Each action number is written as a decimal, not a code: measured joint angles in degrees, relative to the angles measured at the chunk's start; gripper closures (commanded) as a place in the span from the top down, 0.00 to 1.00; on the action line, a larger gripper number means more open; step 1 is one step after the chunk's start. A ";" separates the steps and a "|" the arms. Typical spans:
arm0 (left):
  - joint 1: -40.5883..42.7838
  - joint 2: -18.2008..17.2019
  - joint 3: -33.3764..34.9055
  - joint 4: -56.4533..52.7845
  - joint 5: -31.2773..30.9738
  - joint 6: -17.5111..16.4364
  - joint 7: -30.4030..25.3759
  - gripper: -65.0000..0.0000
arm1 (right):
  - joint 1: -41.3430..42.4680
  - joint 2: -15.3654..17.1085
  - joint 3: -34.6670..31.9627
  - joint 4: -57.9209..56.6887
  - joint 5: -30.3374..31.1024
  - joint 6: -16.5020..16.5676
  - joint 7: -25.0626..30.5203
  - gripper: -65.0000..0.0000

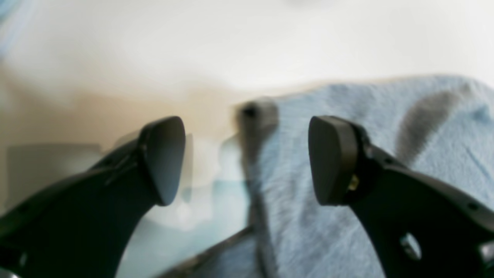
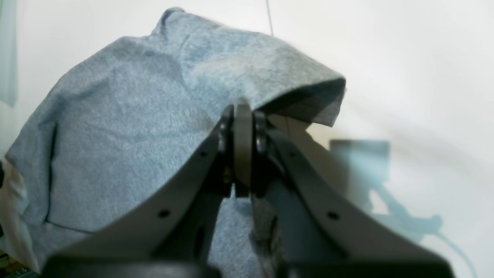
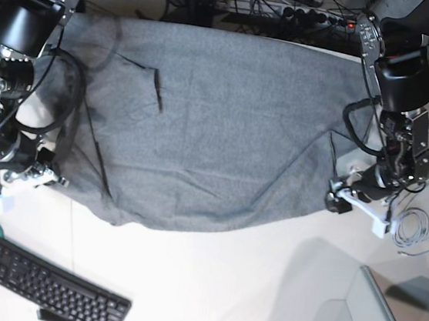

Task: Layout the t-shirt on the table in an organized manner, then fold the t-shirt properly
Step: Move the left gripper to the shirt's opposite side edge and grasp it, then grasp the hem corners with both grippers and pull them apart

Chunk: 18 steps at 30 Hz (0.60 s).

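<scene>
T-shirt (image 3: 202, 136) is spread across the far half of the white bench (image 3: 208, 284), from about 9 o'clock to 3 o'clock in the base view, with its near hem sagging in a curve toward 6. A black keyboard (image 3: 38, 280) sits down at 7 o'clock, well apart from the shirt.

Left claw (image 1: 247, 160) has its jaws wide apart with nothing between them, hovering just over the shirt edge at 3 o'clock. Right claw (image 2: 243, 154) is pinched tight on a fold of the fabric at 9 o'clock; the wrist view shows the cloth tenting up over the closed tips.

My take: the layout step isn't finished. That near hem is wavy and there are creases at about 11 o'clock, so I'd regrab the free edge low and close to the corner, then pull both sides outward evenly so the hem goes straight.

Fabric is a soft heather-grey knit, slightly fuzzy, limp and drapey. Bench is smooth, matte and white, so the shirt will probably slide easily.
</scene>
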 measured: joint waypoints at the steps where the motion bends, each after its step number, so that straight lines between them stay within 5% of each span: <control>1: -0.02 0.28 0.85 -1.03 -0.26 -0.07 -0.52 0.74 | 0.00 0.00 0.02 0.00 -0.02 0.00 -0.02 0.00; 11: -2.86 -0.24 1.77 -12.70 -1.38 2.05 -12.61 0.74 | 0.15 0.02 0.02 0.00 -0.09 0.00 -0.02 0.00; 15: -4.81 -0.33 1.99 -15.26 -1.38 2.05 -12.98 0.73 | 0.15 0.00 0.02 0.00 -0.22 0.00 -0.02 0.00; 18: -5.77 -0.17 1.99 -16.70 -1.38 2.16 -13.05 0.60 | 0.33 0.02 0.02 0.00 -0.22 0.00 -0.02 0.00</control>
